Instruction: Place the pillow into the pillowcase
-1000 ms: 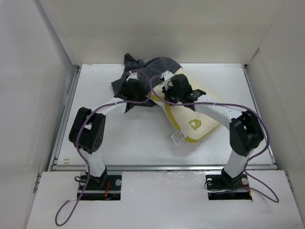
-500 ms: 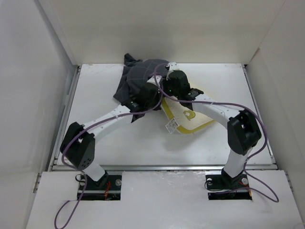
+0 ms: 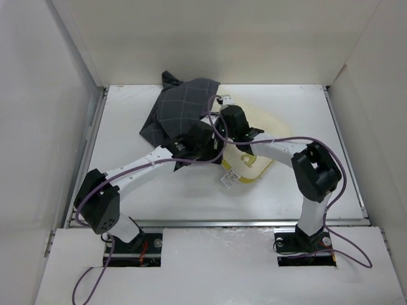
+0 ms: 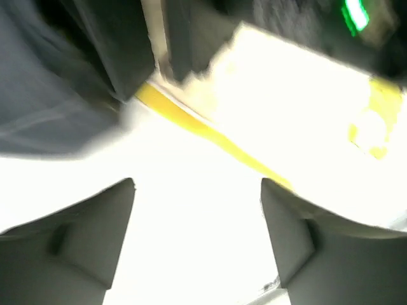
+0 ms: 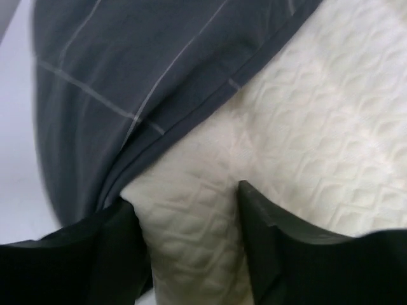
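Three white walls ring the table holding the pillow.

Pillow: cream cloth, matt, quilted in raised diamonds, soft-looking. Pillowcase: charcoal woven cloth, matt and smooth, with thin pale grid lines and a stitched hem. Table: hard, smooth, white, little shine.

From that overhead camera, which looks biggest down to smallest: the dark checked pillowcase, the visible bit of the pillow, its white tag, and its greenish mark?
1. pillowcase
2. pillow, only partly showing
3. white tag and greenish mark: both tiny and too alike to rank
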{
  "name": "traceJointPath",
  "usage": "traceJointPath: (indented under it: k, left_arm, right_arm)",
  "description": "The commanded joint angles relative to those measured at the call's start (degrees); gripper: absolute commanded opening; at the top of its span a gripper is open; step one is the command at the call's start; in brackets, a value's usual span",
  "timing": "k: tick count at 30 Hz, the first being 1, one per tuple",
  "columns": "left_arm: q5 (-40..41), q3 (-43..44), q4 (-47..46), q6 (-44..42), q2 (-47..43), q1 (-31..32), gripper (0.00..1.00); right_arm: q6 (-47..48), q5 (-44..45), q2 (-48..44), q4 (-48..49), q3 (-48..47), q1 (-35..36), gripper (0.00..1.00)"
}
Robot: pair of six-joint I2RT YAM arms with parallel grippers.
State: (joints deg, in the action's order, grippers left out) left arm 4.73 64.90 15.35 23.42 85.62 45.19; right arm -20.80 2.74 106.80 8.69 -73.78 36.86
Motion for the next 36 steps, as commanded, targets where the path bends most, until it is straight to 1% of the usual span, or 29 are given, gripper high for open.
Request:
traceJointPath:
  k: [1,2,3,4,6,7,8,11,13,14,15,16,17,18,19,21,22,23,25,27,28,29,30,31,32,33,34,35,36]
  left_arm:
    - [-0.2,4.3,4.0,0.6,-2.4,2.3,0.8]
    - [1.0,4.9,5.3,0.6,-3.0,1.7,1.0]
    - [1.9,5.4,5.3,0.6,-3.6,1.7,1.0]
    - [3.2,5.4,5.3,0.0,-4.2,1.0,1.0]
    - [6.1,7.7,5.3,0.0,-4.9,0.1,1.0]
    - [9.2,8.8,6.1,0.0,-4.3,-1.0,1.0]
    - [10.0,11.6,6.1,0.0,-2.8,-2.7,1.0]
    - [12.7,17.0,6.6,-1.5,1.4,-5.7,1.0]
    - [12.7,25.2,8.7,-3.8,8.3,-8.6,1.0]
    - [13.2,28.1,8.7,-5.0,11.0,-9.3,1.0]
    - [14.1,31.2,9.6,-5.8,16.9,-9.9,1.0]
    - [14.1,38.4,11.1,-7.8,20.2,-10.9,1.0]
    - [14.6,42.4,12.2,-8.6,23.5,-10.9,1.0]
    - [14.6,46.8,13.7,-9.4,27.0,-11.5,1.0]
    - [14.6,55.8,15.0,-10.4,34.0,-11.5,1.0]
    - [17.9,63.6,17.2,-13.0,40.5,-11.5,1.0]
    - [19.4,67.5,17.9,-13.0,46.6,-11.5,1.0]
    - [20.8,74.2,19.2,-13.7,49.2,-11.5,1.0]
    - [23.8,77.5,18.4,-14.6,52.8,-11.5,1.0]
    - [25.4,75.2,13.9,-14.6,53.5,-11.5,1.0]
    - [27.0,73.9,11.8,-14.6,53.5,-11.5,1.0]
    - [30.1,73.1,10.1,-14.6,54.0,-11.5,1.0]
    - [32.2,73.1,7.3,-14.6,55.1,-12.0,1.0]
    - [34.4,73.6,6.3,-14.6,55.8,-12.1,1.0]
    - [37.3,74.6,5.7,-16.0,58.0,-12.1,0.95]
    - [39.9,76.9,5.7,-16.0,59.0,-12.1,0.91]
    - [41.9,77.5,4.4,-17.5,59.7,-12.1,0.85]
    - [44.5,77.5,3.5,-18.4,59.7,-12.1,0.81]
    - [45.4,76.3,2.2,-19.0,60.3,-12.1,0.67]
  right_arm:
    - [-0.6,-13.5,-5.6,11.7,4.0,-4.9,0.64]
    - [-0.6,-16.4,-6.9,12.8,5.0,-6.3,0.64]
    - [-0.6,-19.1,-8.0,13.6,5.9,-9.1,0.76]
    - [-0.6,-20.2,-9.4,13.1,5.9,-10.5,0.77]
    - [2.2,-24.2,-9.9,11.2,4.5,-14.6,0.88]
    - [2.9,-25.1,-9.9,7.0,2.1,-16.0,0.88]
    - [5.0,-26.2,-9.4,5.3,1.1,-17.4,0.89]
    - [9.1,-29.3,-5.7,-1.6,-3.9,-22.8,1.0]
    - [17.2,-30.4,-2.7,-7.9,-8.9,-26.0,1.0]
    - [20.6,-31.0,-0.7,-13.9,-14.5,-26.9,1.0]
    - [25.0,-30.4,3.4,-16.2,-17.0,-27.6,1.0]
    - [27.4,-30.4,5.5,-18.7,-19.5,-28.2,1.0]
    - [29.1,-29.8,7.4,-23.1,-24.4,-28.8,1.0]
    - [30.2,-29.3,11.1,-24.5,-26.3,-29.3,1.0]
    - [32.5,-29.3,13.0,-25.8,-28.2,-29.3,1.0]
    - [33.0,-28.6,16.2,-29.6,-33.6,-29.3,1.0]
    - [34.8,-28.6,19.4,-31.3,-35.4,-29.3,1.0]
    - [34.9,-29.3,20.8,-32.6,-36.9,-29.3,1.0]
    - [35.5,-30.5,24.4,-35.7,-40.0,-29.3,1.0]
    - [36.3,-31.8,26.8,-39.5,-44.2,-29.3,0.99]
    - [36.3,-32.5,27.4,-40.8,-45.0,-29.3,0.97]
    - [36.3,-32.5,28.6,-41.8,-45.9,-29.3,0.9]
    - [36.3,-32.5,28.6,-42.8,-46.5,-29.3,0.79]
    - [37.1,-33.8,29.2,-43.7,-46.5,-29.3,0.41]
    - [37.1,-34.4,29.3,-43.7,-46.0,-29.3,0.19]
    - [37.1,-34.4,28.1,-43.7,-45.1,-29.3,0.07]
    - [37.1,-35.2,27.0,-42.5,-43.7,-29.3,0.0]
    - [36.6,-35.8,25.2,-37.8,-38.2,-29.3,0.0]
    - [36.6,-36.5,20.7,-35.2,-35.1,-29.3,0.0]
